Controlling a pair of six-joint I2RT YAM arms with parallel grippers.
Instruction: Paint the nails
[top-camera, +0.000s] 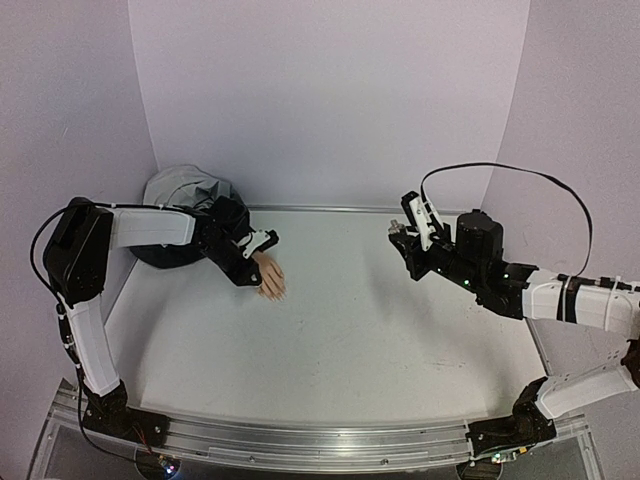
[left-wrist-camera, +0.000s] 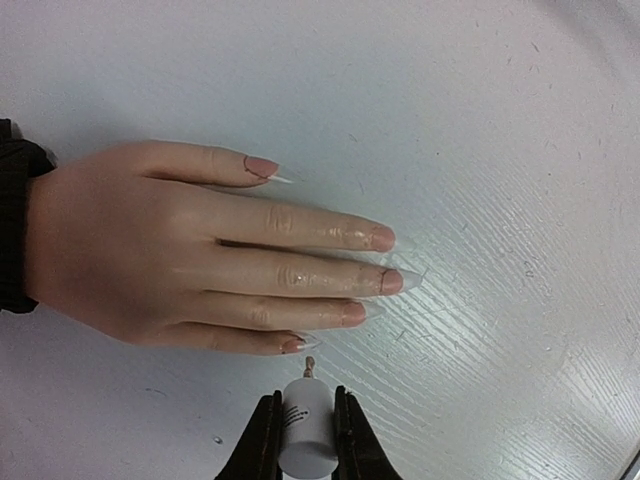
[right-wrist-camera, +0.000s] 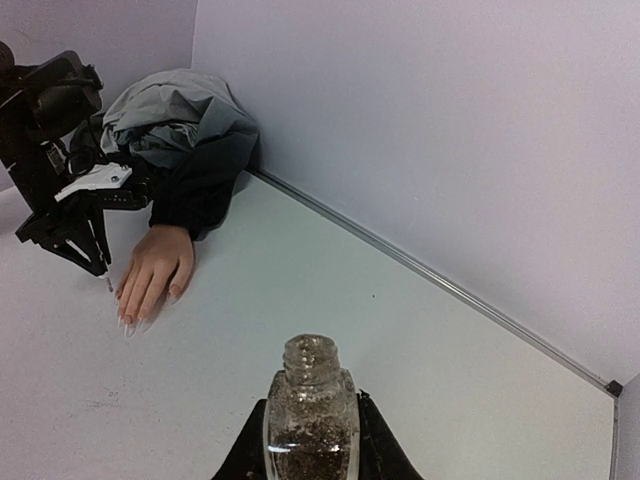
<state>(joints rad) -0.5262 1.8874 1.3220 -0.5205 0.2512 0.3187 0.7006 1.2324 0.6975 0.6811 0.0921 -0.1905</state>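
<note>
The hand is pale peach, its nails are pinkish with see-through tips, and the cuff is black. The jacket is grey on top and dark lower down, the table is white with faint wood lines, and the walls are light purple. The bottle is clear glass full of dark, speckly glitter, the cap is white, and the arms are white and black.

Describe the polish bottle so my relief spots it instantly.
Find the right arm at the table's right side. The right gripper is shut on a small clear bottle, open-necked, holding dark glitter. Its white cap is in the left gripper beside the mannequin hand.
</note>
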